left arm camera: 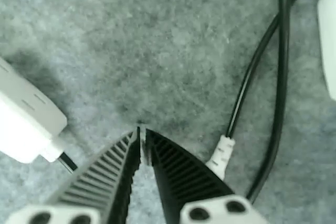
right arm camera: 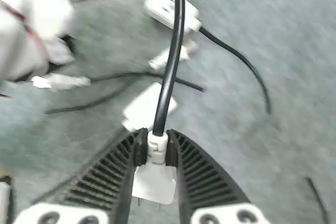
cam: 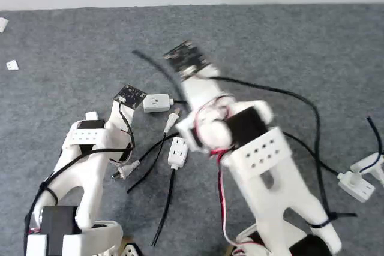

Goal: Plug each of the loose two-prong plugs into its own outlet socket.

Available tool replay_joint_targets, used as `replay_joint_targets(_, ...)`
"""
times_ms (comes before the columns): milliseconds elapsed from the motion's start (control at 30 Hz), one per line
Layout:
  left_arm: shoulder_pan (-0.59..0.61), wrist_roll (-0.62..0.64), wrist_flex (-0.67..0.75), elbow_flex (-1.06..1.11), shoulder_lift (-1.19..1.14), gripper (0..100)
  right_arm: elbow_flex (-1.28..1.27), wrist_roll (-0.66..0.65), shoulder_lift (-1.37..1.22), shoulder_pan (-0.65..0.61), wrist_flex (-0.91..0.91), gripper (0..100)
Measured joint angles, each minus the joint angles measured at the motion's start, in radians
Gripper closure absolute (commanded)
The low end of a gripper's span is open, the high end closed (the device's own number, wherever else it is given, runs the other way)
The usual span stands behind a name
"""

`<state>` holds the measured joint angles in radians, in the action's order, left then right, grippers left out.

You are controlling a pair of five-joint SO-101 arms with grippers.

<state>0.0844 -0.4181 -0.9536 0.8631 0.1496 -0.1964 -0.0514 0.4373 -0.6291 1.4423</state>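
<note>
Nearest, in the right wrist view: right gripper (right arm camera: 155, 136) clamped on a white plug (right arm camera: 153, 181), prongs bare, black cable (right arm camera: 170, 51) leading away. Below it on grey carpet (right arm camera: 262, 35), a near socket (right arm camera: 148, 107). Beyond that, a loose plug (right arm camera: 173, 56), then a far socket (right arm camera: 170, 6). Left gripper (left arm camera: 143, 132) low over the carpet, fingers pressed together on nothing, between a white socket (left arm camera: 23, 121) and a corded plug (left arm camera: 220, 153).

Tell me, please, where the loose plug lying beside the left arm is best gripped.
Probably across the white body of the two-prong plug, behind its prongs, with the jaws coming down from above. It lies flat on the carpet, sides exposed, and that hold leaves the prongs free for plugging in.
</note>
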Motion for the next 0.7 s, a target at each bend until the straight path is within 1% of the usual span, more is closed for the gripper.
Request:
replay_joint_targets(167,-0.003,-0.041,0.0,0.048,0.066,99,0.0,0.06,-0.063,-0.061,-0.014,99.1)
replay_joint_targets(333,-0.054,-0.063,0.043,0.158,0.175,99,0.0,0.089,-0.081,-0.124,-0.014,99.1)
replay_joint_targets(400,-0.061,-0.081,0.048,0.17,0.203,99,0.0,0.095,-0.086,-0.137,-0.014,99.1)
replay_joint_targets(600,-0.061,-0.084,0.049,0.18,0.218,99,0.0,0.101,-0.153,-0.146,-0.035,99.1)
replay_joint_targets(700,-0.063,-0.12,0.049,0.199,0.235,99,0.0,0.11,-0.218,-0.146,-0.058,99.1)
